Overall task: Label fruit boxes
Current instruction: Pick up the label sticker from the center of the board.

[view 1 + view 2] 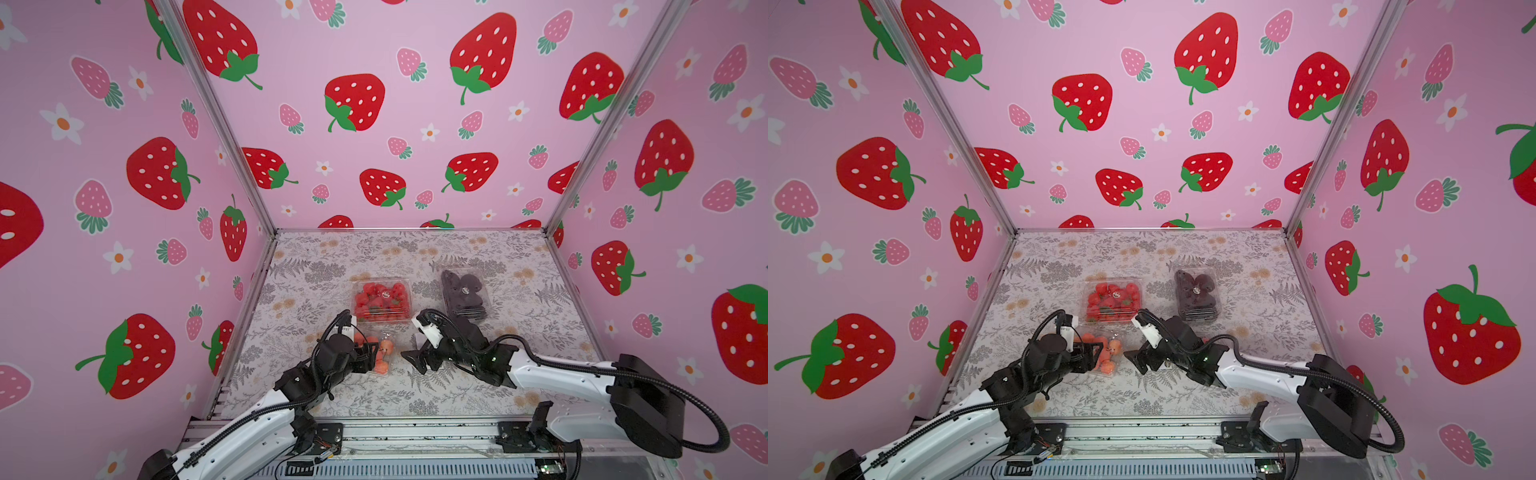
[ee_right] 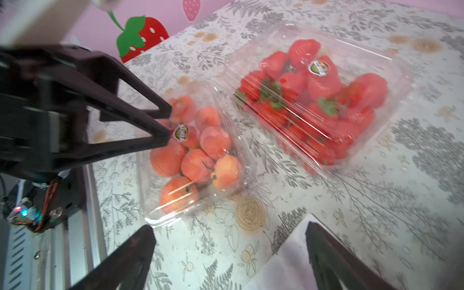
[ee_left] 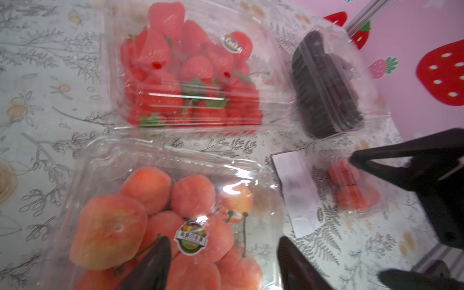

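**Trainee:** Where do the boxes stand, and what are your hands doing?

**Operator:** The strawberry box [image 1: 382, 300] and the dark fruit box [image 1: 464, 296] sit mid-table, apart. The orange fruit box [image 3: 175, 195] lies under my left gripper [image 3: 223, 248], whose fingers are spread and hold nothing. My right gripper [image 2: 229, 228], also spread and empty, hovers over the white sticker sheet [image 3: 296, 190]. The small box [image 3: 354, 198] lies just beside that sheet and is all but hidden beneath the right arm in both top views.

**Trainee:** What could go wrong?

**Operator:** I judge three hazards.
- The sheet lies flat on the table [image 1: 311, 266], so a fingertip may skid it away instead of lifting the sticker [image 3: 320, 214] on it.
- The two grippers are close, and crossing paths would knock them together.
- A low left descent would dent the thin lid.

Whether the small box bears a label, I cannot tell.
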Available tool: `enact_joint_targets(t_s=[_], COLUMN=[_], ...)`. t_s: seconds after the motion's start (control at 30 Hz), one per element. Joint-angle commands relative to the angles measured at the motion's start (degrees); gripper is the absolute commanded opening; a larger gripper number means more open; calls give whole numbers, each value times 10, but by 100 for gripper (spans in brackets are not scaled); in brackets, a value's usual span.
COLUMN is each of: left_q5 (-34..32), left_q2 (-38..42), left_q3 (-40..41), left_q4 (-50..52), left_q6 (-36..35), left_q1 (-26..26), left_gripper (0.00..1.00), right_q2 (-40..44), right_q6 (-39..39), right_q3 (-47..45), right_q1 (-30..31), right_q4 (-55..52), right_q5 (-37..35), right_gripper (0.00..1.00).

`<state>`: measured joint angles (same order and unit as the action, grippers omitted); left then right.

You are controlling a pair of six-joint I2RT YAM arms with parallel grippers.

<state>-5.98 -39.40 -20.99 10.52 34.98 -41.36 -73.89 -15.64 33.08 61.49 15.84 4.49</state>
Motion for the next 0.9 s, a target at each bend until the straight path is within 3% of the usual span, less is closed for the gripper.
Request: enact_joint_targets(t_s=[0.0,0.13,0.23,0.4,0.53,0.8,0.87], left_q5=[76,124,80,72,-55,-71,-60], left_q2=[-5,-40,-81,-114,-102,-55,-60], left_q3=[-36,-50,-62,-58,-62,-35,-35], left_q4=[-37,-80,-108,-178,-104,-91,-97], left_q6=[-21,-5,-4,3,18,23,23], left_q1=[1,-20,-71,-116,-122,-121,-122], left_gripper=[99,99,99,99,99,100,100], right_q2=[10,17,-10,-84,-118,-181,-198], right_q6=[-34,-94,-117,-139,-152,-176,-191], right_q3=[2,-3,40,61,93,120,130], right_q1=[0,6,29,33,34,34,40], right_q4=[-62,-120,-219,-217,-239,-228,-245], right_q5=[-75,-164,-217,-215,-215,-171,-193], right_gripper=[99,99,99,99,99,99,100])
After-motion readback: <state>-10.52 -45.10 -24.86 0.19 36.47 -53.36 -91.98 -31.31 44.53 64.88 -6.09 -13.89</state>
